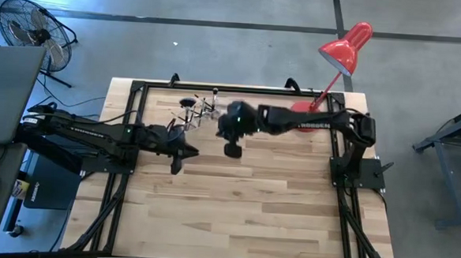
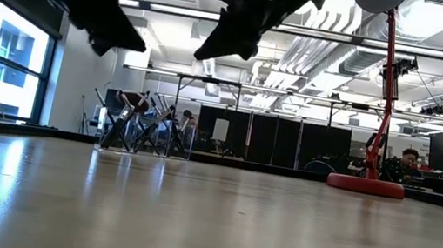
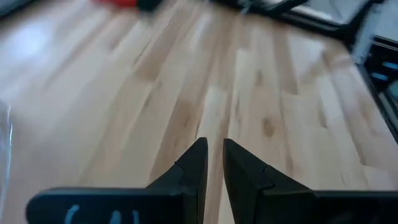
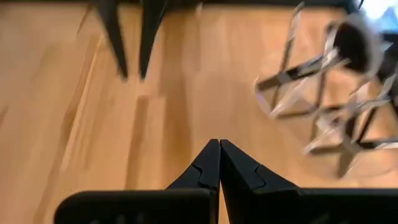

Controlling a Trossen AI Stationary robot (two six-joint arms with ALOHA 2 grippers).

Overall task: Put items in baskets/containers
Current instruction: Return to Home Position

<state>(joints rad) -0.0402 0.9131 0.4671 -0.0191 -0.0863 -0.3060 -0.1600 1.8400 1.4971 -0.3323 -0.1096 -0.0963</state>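
Several slim makeup brushes [image 1: 204,110] stand crisscrossed in a small clear holder [image 2: 146,135] near the table's far edge, left of the middle. They lean on its rim, heads up; in the right wrist view the brushes [image 4: 323,93] are blurred. My right gripper [image 1: 232,150] hangs shut and holds nothing above the table, just right of and nearer than the holder; its fingers [image 4: 219,144] meet. My left gripper [image 1: 175,167] hovers nearer and left of the holder, its fingers [image 3: 214,149] a narrow gap apart with nothing between them. In the low view both grippers, the left [image 2: 129,38] and the right [image 2: 208,50], hang well above the table.
A red desk lamp [image 1: 347,47] stands with its round base [image 2: 364,185] at the table's far right. Black frame rails [image 1: 217,87] run along the table's edges. Bare wood [image 1: 249,217] fills the near half of the table.
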